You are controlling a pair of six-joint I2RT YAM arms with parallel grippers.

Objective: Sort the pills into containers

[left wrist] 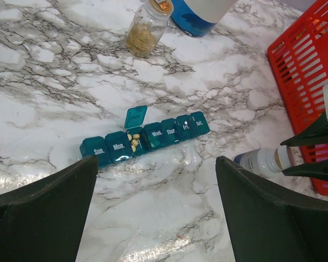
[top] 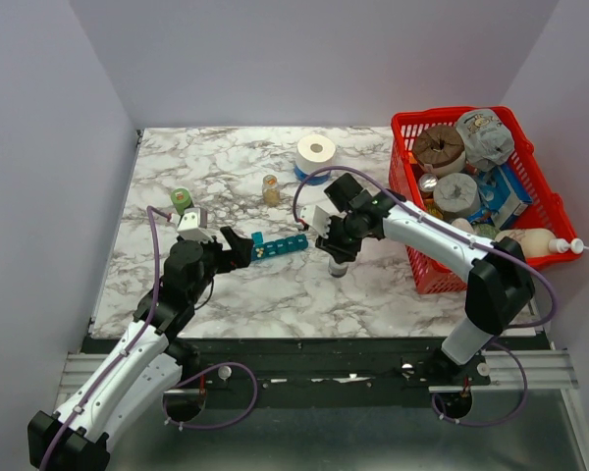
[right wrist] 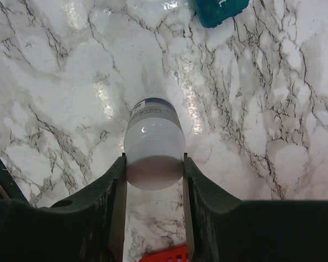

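At the bottom centre of the right wrist view, the right gripper (right wrist: 153, 161) is clamped on a small white bottle (right wrist: 154, 139), one finger on each side, with the marble table (right wrist: 273, 136) beneath. The left gripper (left wrist: 156, 166) stands wide open with nothing between its fingers, just short of the teal pill box (left wrist: 169, 131) lying mid-frame in the left wrist view. The box's third compartment from the left has its lid (left wrist: 135, 116) raised, and several pale pills (left wrist: 134, 141) lie inside. Beyond it, an amber jar (left wrist: 145, 30) stands at the top edge. In the overhead view a white roll (top: 316, 152) sits further back, and a red basket (top: 437, 280) fills the upper right.
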